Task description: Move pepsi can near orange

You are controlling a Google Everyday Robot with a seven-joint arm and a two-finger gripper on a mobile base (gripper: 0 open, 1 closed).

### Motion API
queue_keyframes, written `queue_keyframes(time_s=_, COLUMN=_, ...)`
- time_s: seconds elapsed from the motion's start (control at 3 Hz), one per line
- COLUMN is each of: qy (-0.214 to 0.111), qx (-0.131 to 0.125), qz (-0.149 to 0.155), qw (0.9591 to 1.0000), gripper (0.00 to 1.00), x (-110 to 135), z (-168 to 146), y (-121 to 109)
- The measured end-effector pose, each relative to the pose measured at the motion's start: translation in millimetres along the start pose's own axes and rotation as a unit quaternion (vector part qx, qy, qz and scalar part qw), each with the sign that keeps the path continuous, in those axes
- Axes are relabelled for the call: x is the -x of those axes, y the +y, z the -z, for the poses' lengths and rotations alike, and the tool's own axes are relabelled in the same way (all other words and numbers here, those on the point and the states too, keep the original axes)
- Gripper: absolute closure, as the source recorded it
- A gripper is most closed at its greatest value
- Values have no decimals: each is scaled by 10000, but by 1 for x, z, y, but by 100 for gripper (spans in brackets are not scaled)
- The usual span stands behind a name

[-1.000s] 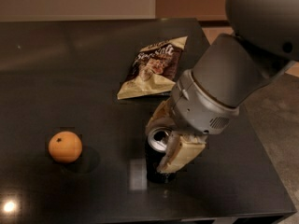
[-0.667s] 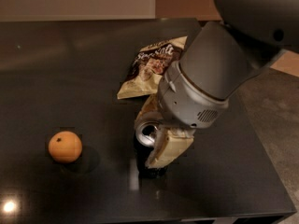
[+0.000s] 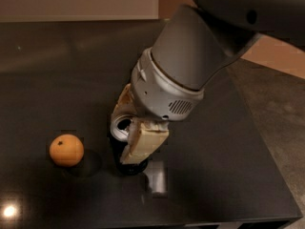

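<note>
The pepsi can (image 3: 120, 128) is held upright just above the dark table (image 3: 57, 70), its silver top showing and its dark body mostly hidden by the fingers. My gripper (image 3: 127, 130) is shut on the can, one cream finger (image 3: 140, 146) in front and the other behind it. The orange (image 3: 66, 150), round with a dark stem dot, lies to the left of the can, a short gap apart. The large grey arm fills the upper right.
The table's right edge (image 3: 259, 132) runs diagonally, with grey floor (image 3: 281, 109) beyond it. The front edge (image 3: 190, 222) is near the bottom. A bright light reflection (image 3: 9, 211) shows at bottom left. The chip bag is hidden behind the arm.
My gripper has carried the can leftward across the table toward the orange. The arm now covers the chip bag. The orange has not moved.
</note>
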State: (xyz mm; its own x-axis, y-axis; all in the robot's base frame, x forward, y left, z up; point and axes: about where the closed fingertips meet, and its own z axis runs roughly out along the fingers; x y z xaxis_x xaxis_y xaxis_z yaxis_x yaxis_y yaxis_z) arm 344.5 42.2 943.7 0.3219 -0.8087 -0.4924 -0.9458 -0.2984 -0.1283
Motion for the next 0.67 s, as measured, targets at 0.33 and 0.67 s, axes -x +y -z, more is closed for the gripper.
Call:
queue_keyframes(time_s=0.33, qy=-35, qx=59, qz=23, qw=10000, gripper=100, x=15, z=-12, y=-8)
queue_keyframes(time_s=0.67, qy=-53, qx=171, qz=43, qw=9998, gripper=100, x=23, z=-29, y=-16)
